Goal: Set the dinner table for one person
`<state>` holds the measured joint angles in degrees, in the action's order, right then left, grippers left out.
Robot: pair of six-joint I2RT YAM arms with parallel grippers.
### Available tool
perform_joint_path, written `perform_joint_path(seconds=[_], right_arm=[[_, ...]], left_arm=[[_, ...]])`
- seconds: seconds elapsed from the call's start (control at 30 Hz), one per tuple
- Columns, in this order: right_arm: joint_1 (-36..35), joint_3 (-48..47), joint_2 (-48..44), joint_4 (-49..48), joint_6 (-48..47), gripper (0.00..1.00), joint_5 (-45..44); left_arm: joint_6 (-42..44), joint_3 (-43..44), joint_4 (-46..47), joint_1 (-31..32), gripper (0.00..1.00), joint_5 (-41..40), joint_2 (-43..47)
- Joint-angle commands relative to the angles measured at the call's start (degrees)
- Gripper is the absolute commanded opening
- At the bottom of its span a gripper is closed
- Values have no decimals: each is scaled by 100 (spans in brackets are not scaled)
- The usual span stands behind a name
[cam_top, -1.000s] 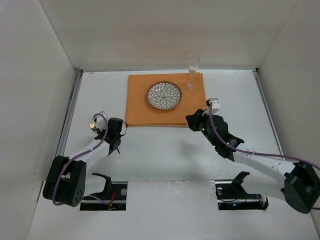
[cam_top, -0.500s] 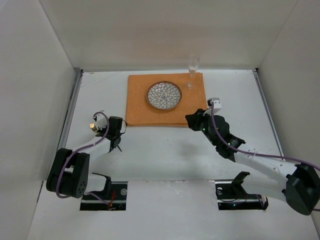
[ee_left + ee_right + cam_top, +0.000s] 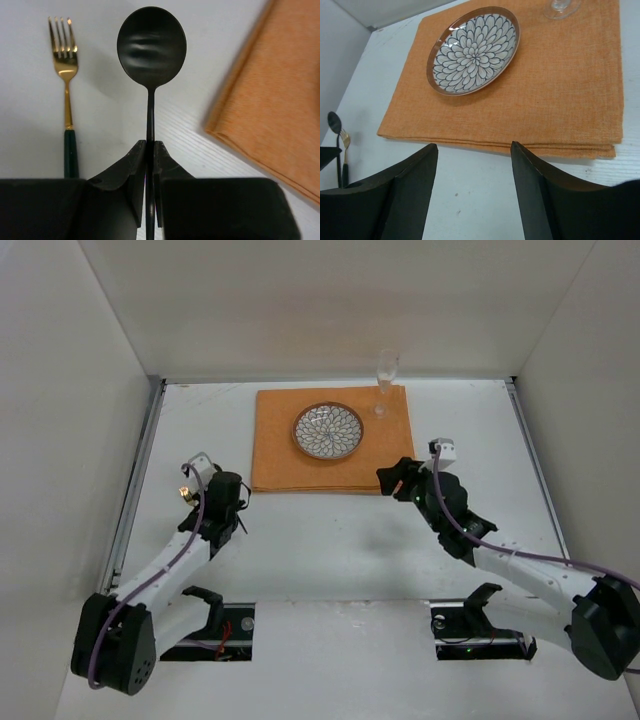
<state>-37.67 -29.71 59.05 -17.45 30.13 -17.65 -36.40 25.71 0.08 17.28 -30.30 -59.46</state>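
Observation:
My left gripper point(image 3: 150, 143) is shut on the thin handle of a black spoon point(image 3: 151, 47), whose bowl points away over the white dinner table point(image 3: 330, 550). A gold fork with a dark green handle point(image 3: 67, 100) lies on the table just left of the spoon. In the top view the left gripper point(image 3: 226, 502) is left of the orange cloth mat point(image 3: 285, 465). On the mat stand a patterned plate point(image 3: 328, 430) and a clear stemmed glass point(image 3: 385, 380). My right gripper point(image 3: 472, 146) is open and empty, just before the mat's near edge point(image 3: 520, 145); it also shows in the top view point(image 3: 390, 480).
Metal rails point(image 3: 140, 470) run along the table's side edges, with white walls around it. The right wrist view shows the plate point(image 3: 473, 50), the glass's foot point(image 3: 562, 7), and the spoon and fork small at far left point(image 3: 340, 137).
The left arm has changed posture, its base and elbow swinging while the gripper closed on the spoon and rose slightly. The right gripper has drifted a little to the right.

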Motion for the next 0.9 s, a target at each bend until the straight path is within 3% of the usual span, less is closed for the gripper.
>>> perform_joint_path(seconds=[0.0,0.1,0.17,0.23,0.33,0.57,0.7,0.87], right_arm=[[168,45,-148,-373,142,66,-90],[334,167,-262,-425,274,60,-212],[466,211,-314,-373,362,50,-283],[607,325,-428,-399,467,28,-335],[923,440,-473,-364,713,19,-441],[1319,598,-587,-391,942,32,-195],[1381,686,-701,-408,977,55,-362],[1460,783,-991,-364,1056,57,-441]], left_arm=[[221,530,-359,419,0,-186,505],[239,995,-412,929,0,-204,480],[213,1329,-307,1376,0,-195,209],[230,1672,34,1851,0,-204,-204],[274,2392,439,2449,0,-29,-1021],[257,4123,1293,2934,0,639,-3112],[72,5195,1407,3057,0,973,-4290],[-183,6330,1364,3102,0,1132,-5539]])
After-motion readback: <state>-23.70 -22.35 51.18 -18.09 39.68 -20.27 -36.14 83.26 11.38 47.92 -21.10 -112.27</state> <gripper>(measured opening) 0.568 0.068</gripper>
